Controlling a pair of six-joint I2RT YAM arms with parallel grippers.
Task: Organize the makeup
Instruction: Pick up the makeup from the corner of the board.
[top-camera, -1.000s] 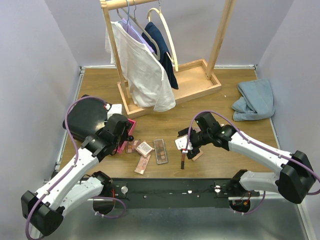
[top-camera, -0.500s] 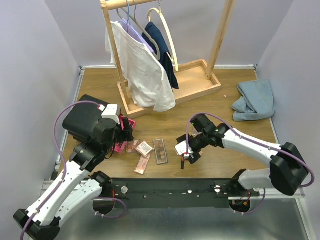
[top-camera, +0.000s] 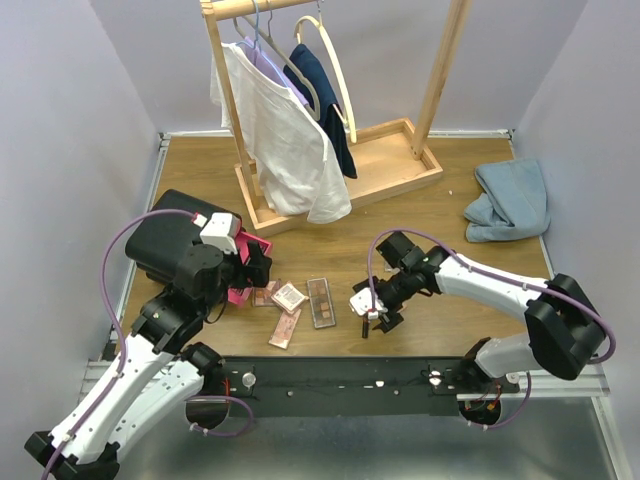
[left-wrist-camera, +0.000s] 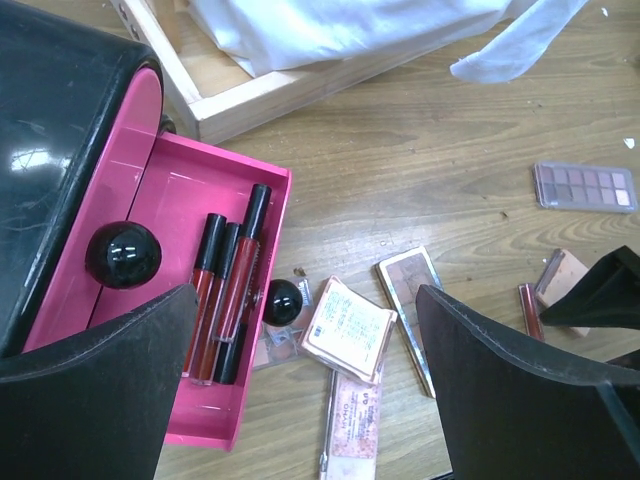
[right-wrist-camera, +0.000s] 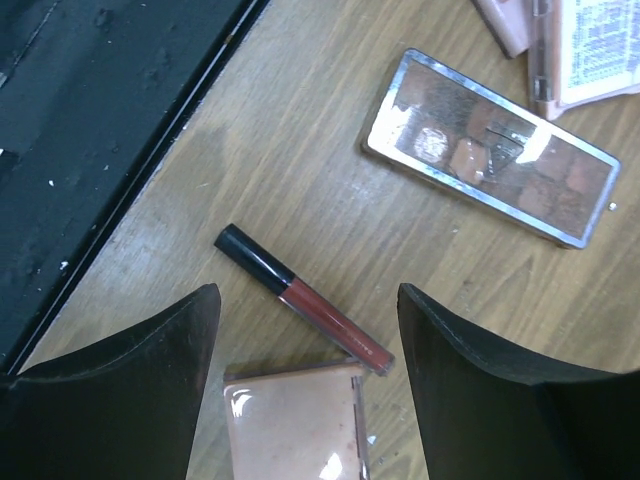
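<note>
Hovering wide open, nothing gripped
left gripper (left-wrist-camera: 305, 295) by pink drawer (left-wrist-camera: 170, 195) lower left, four tubes (left-wrist-camera: 228, 290) inside; right gripper (right-wrist-camera: 308, 292) over centre lip tube (right-wrist-camera: 305, 302)

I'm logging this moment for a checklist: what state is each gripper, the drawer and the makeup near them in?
left gripper: open, empty.
right gripper: open, empty, over the loose tube.
pink drawer: pulled out of the black case.
four tubes: capped, lying in the drawer.
loose tube: capped, flat on the table.
peach compact: closed, flat.
blue cloth: crumpled.
</note>
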